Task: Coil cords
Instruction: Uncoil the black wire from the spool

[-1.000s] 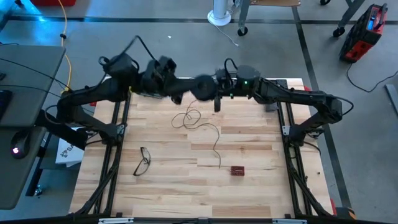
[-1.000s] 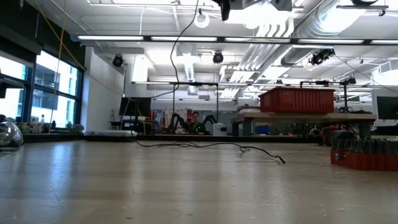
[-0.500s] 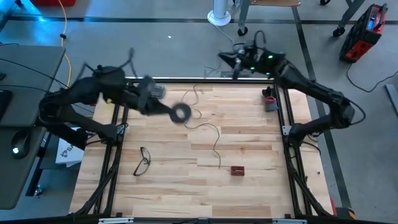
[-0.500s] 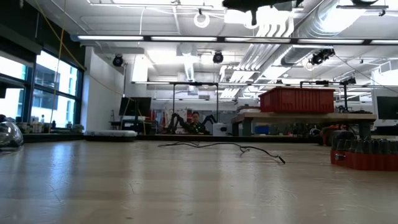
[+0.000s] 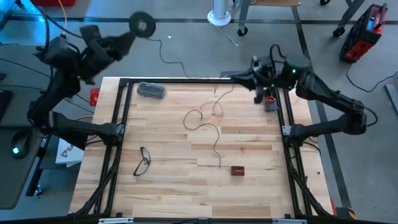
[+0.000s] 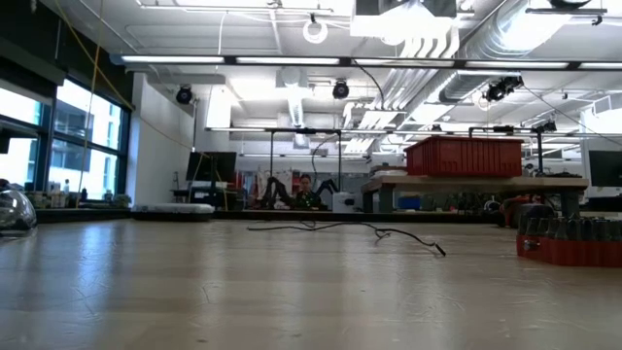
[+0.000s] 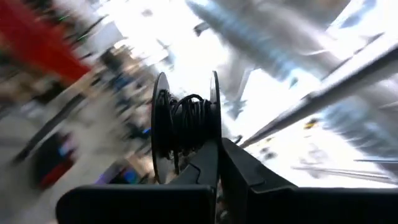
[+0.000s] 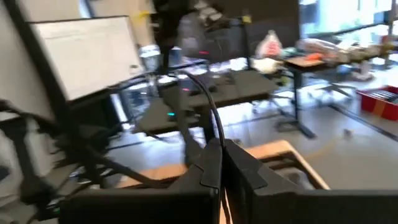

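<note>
The cord is a thin dark wire. Its loose loops (image 5: pixel 198 118) lie on the wooden table, and its free end (image 5: pixel 219 166) lies near the middle. In the low view it shows as a flat line (image 6: pixel 340 227). The black reel (image 5: pixel 143 23) is high up beyond the table's far left corner, with my left gripper (image 7: pixel 217 149) shut on it. A stretch of wire (image 5: pixel 164 57) runs from the reel toward the far edge. My right gripper (image 5: pixel 254 81) is at the far right edge, shut on the wire. My left gripper has the reel (image 7: pixel 186 124) at its fingertips, by the rim of one flange (image 7: pixel 213 134), beside the wound wire. The fingers slant upward. The reel is lifted clear, high above the floor beyond the table. My right gripper pinches the wire (image 8: pixel 216 132) between its two shut fingertips, which point level toward the table's left side. The wire rises out of the fingertips in a curve. Past the hold it drops slack to the loops on the table.
Black-framed eyeglasses (image 5: pixel 143 160) lie near the left side and a small red block (image 5: pixel 237 170) lies near the middle front. A grey object (image 5: pixel 151 90) sits at the far left edge and a red part (image 5: pixel 269 99) at the far right.
My left gripper has swung with the reel from above the table's far middle to the left, up and out past the far left corner, rolling as it went. My right gripper has drawn back toward the table's right edge. The wire is pulled out longer between them; its free end has stayed.
</note>
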